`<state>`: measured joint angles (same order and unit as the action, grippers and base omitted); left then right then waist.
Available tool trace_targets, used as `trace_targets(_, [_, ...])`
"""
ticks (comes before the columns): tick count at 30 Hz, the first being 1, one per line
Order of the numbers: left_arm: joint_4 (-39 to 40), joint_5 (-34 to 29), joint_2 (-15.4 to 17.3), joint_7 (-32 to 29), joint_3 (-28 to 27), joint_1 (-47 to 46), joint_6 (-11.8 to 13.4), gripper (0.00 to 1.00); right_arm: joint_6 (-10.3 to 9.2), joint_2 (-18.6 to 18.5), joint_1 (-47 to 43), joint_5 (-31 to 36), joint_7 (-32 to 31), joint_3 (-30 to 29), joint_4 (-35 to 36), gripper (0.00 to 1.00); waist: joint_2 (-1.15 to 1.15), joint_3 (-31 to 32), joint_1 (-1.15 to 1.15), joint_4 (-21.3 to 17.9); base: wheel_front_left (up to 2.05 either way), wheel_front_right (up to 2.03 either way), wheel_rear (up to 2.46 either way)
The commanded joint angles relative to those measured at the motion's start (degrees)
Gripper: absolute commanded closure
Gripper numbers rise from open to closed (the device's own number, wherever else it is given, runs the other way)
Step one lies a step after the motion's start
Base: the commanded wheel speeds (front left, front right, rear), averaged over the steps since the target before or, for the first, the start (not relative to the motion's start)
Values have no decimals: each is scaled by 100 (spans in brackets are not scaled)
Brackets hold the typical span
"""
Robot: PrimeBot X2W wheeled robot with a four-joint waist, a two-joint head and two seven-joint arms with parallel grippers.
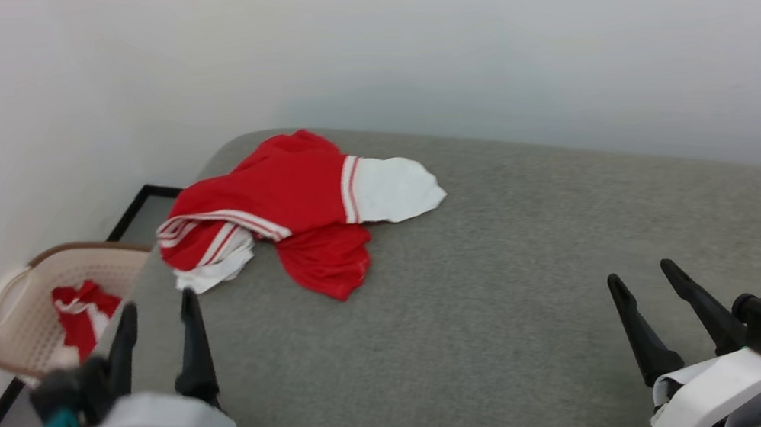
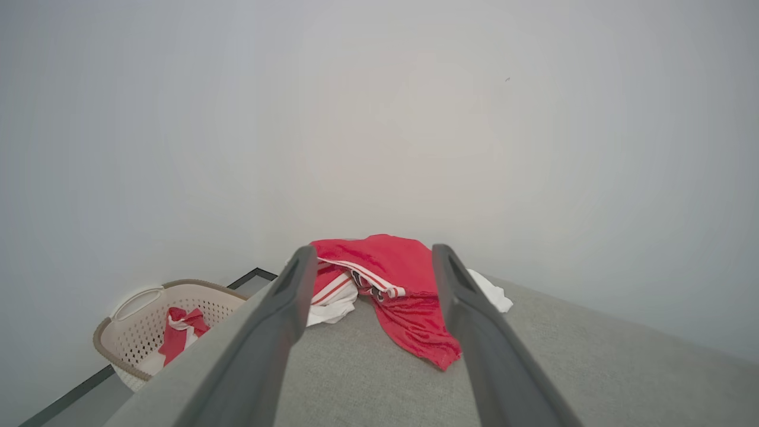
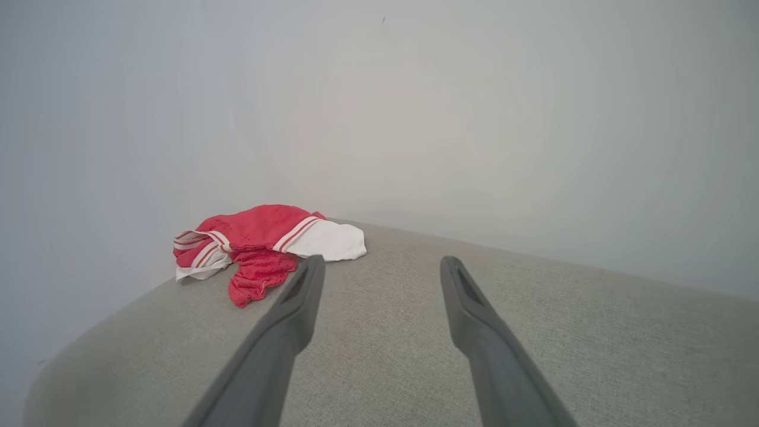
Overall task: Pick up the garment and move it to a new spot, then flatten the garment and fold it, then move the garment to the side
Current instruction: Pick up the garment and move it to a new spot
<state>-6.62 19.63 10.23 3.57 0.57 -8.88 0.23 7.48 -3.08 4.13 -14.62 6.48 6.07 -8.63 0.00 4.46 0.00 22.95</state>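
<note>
Presently, from left to right: a basket (image 1: 24, 327) is standing on the floor beside the desk's (image 1: 512, 261) left edge, holding another red-and-white cloth (image 1: 85, 321). The left gripper (image 1: 158, 301) is hovering well above the desk's near left edge, jaws spread and grasping nothing. Its fingers are pointing toward the garment (image 1: 284, 191), probably because it is lining up for the first pick. The garment is lying crumpled at the desk's far left corner, near the wall and well apart from both grippers. A white sleeve end is spreading to its right, striped trim is bunching on its left, and a red flap is trailing toward the robot. Bunched like this, it is offering raised folds for pinching, yet it is likely needing a move toward the open middle before flattening. The right gripper (image 1: 640, 271) is hovering over the near right of the desk, likewise released and empty. It is sitting farther from the garment, apparently standing by for a second hold.
</note>
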Motion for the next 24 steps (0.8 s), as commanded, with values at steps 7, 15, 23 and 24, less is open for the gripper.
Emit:
trace_targets(7, [-206,431,608,-1290,108,-1269,-499,0,2,-145,354,89,-179,129,150,0,0,-671,0,-119,0,0,0])
trace_targets(15, [-857,879,1238,-2518,257,-2941,-701,0,2,-432,942,172,-327,113,474,0,0,-1925,0,-856,0,0,0])
trace_targets(23, [-1851,1102,1742,-3646,706,-4245,-762,0,2,-593,1384,192,-306,-1,707,0,0,-2924,0,-1429,0,0,0])
trace_targets(24, [-1970,1110,1777,-3729,775,-4377,-768,0,2,-605,1425,202,-302,-4,732,0,0,-3028,0,-1487,0,0,0])
